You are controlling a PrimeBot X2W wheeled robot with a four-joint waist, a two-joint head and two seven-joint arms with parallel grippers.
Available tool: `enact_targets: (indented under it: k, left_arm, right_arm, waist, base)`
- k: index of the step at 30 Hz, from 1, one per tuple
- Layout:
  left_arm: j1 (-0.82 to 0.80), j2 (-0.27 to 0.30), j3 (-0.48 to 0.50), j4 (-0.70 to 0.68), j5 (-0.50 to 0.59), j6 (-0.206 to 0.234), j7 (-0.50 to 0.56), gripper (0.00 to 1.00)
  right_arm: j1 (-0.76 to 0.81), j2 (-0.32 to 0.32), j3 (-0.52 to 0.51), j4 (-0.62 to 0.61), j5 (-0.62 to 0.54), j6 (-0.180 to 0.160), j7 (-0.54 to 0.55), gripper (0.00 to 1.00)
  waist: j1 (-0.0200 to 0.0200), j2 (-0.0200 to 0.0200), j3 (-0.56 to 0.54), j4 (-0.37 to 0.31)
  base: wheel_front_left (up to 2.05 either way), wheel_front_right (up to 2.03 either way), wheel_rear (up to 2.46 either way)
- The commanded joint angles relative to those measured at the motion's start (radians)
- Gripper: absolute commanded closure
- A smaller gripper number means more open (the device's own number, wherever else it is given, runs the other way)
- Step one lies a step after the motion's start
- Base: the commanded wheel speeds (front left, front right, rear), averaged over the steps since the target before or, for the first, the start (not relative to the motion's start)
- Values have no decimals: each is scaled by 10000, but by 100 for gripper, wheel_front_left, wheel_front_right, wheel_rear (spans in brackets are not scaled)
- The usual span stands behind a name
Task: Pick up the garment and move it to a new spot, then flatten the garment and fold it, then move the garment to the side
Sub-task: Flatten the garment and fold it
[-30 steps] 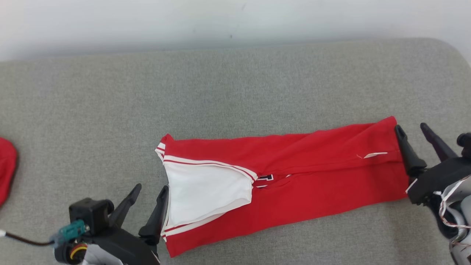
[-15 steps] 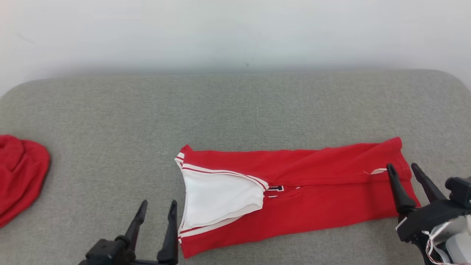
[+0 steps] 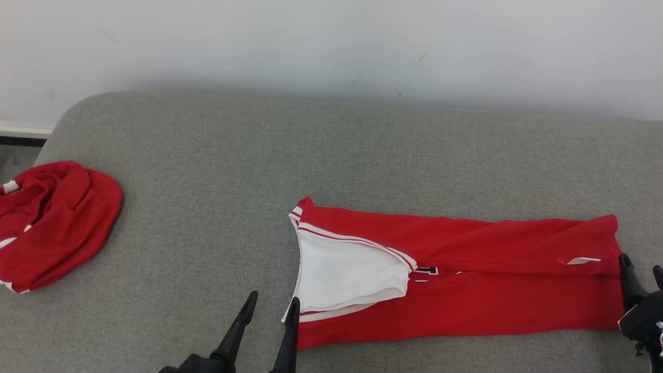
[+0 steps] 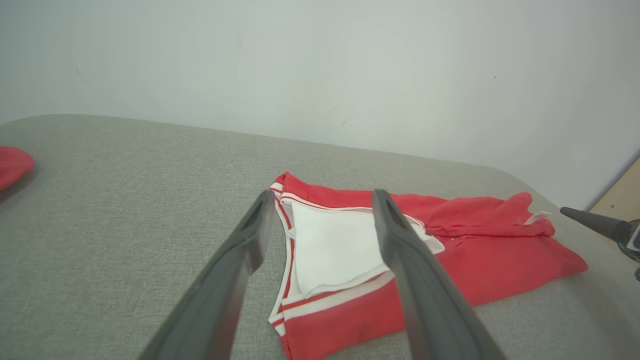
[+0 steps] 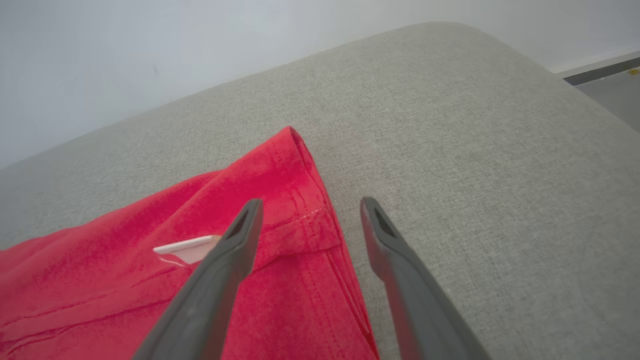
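The garment is red with white stripes and a white inner panel, folded into a long band lying flat on the grey cushion. My left gripper stands open at the bottom, just off the garment's striped left end, holding nothing. At the lower right edge my right gripper is open by the garment's right end. In the right wrist view its open fingers straddle the hemmed corner near a white label, above the cloth.
A second red garment lies bunched at the cushion's left end. The grey cushion runs back to a white wall. Its rounded left corner drops to the floor.
The head camera has swung left and up, bringing the bunched red garment and more wall into view. Both grippers have drawn back toward the bottom edge, still open. The folded garment lies as before.
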Motion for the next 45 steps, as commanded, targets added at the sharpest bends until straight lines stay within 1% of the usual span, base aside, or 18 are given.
enact_targets:
  k: [1, 3, 7, 12, 13, 14, 15, 16, 17, 18, 19, 22, 27, 30, 34, 36, 40, 45]
  left_arm:
    - [-6, -100, 57, 68, 163, -143, -38, 0]
    - [-60, -159, 82, 138, 264, -282, -38, 0]
    - [-104, -263, 87, 248, 379, -475, -39, 0]
    - [-147, -358, 143, 401, 557, -667, -39, 0]
    - [-141, -371, 144, 427, 596, -707, -39, 0]
    - [-141, -378, 124, 466, 633, -746, -39, 0]
    - [-151, -387, 110, 498, 650, -756, -39, 0]
    - [-163, -393, 105, 529, 668, -790, -39, 0]
    - [-172, -401, 106, 552, 694, -814, -39, 0]
    - [-177, -406, 115, 566, 714, -808, -39, 0]
    - [-178, -408, 126, 577, 737, -806, -39, 0]
    - [-143, -408, 155, 603, 760, -837, -39, 0]
    - [-88, -364, 189, 607, 776, -891, -39, 0]
    - [-28, -332, 235, 575, 737, -880, -39, 0]
    - [35, -274, 256, 535, 677, -864, -38, 0]
    - [60, -216, 267, 513, 640, -857, 2, 0]
    - [73, -217, 247, 518, 609, -843, 43, 0]
    - [107, -271, 156, 587, 524, -895, 97, 0]
  right_arm:
    - [-184, -21, -149, 239, -126, -24, 99, 0]
    - [-420, -47, -428, 676, -167, -24, 264, 0]
    - [-677, 10, -648, 1255, -299, -24, 535, 0]
    - [-921, 180, -658, 1926, -465, -24, 672, 0]
    - [-952, 255, -662, 2074, -431, -24, 695, 1]
    - [-968, 319, -630, 2210, -419, -24, 761, 7]
    - [-978, 370, -574, 2335, -441, -24, 824, 16]
    - [-984, 428, -528, 2431, -410, -24, 871, 51]
    - [-1005, 462, -495, 2497, -385, -24, 862, 60]
    - [-1006, 472, -459, 2552, -373, -24, 832, 82]
    - [-1000, 480, -408, 2588, -368, -26, 826, 100]
    - [-952, 418, -262, 2572, -275, -29, 718, 100]
    - [-887, -64, -47, 2310, -233, -32, 291, 100]
    - [-913, -523, 71, 2103, -257, -32, 140, 100]
    - [-903, -1129, 152, 1949, -281, -29, 263, 100]
    - [-961, -1465, 409, 1743, -479, -27, 456, 100]
    - [-1169, -1354, 724, 986, -228, -26, 968, 100]
    - [-979, -1012, 1014, -847, 703, -26, 1932, 100]
  waist:
    - [0, 0, 288, 228]
    - [0, 0, 403, 295]
    - [0, 0, 533, 373]
    - [0, 0, 667, 387]
    - [0, 0, 673, 382]
    - [0, 0, 673, 379]
    - [0, 0, 671, 378]
    - [0, 0, 665, 375]
    - [0, 0, 658, 368]
    - [0, 0, 651, 361]
    - [0, 0, 645, 355]
    - [0, 0, 617, 320]
    - [0, 0, 542, 261]
    - [0, 0, 500, 186]
    - [0, 0, 440, 65]
    - [0, 0, 404, -71]
    - [0, 0, 347, -249]
    - [0, 0, 270, -417]
  base:
    - [0, 0, 0]
    - [0, 0, 0]
    - [0, 0, 0]
    - [0, 0, 0]
    - [0, 0, 0]
    - [0, 0, 0]
    - [0, 0, 0]
    - [0, 0, 0]
    - [0, 0, 0]
    - [0, 0, 0]
    - [0, 0, 0]
    - [0, 0, 0]
    - [0, 0, 0]
    - [0, 0, 0]
    - [0, 0, 0]
    - [0, 0, 0]
    - [0, 0, 0]
    - [0, 0, 0]
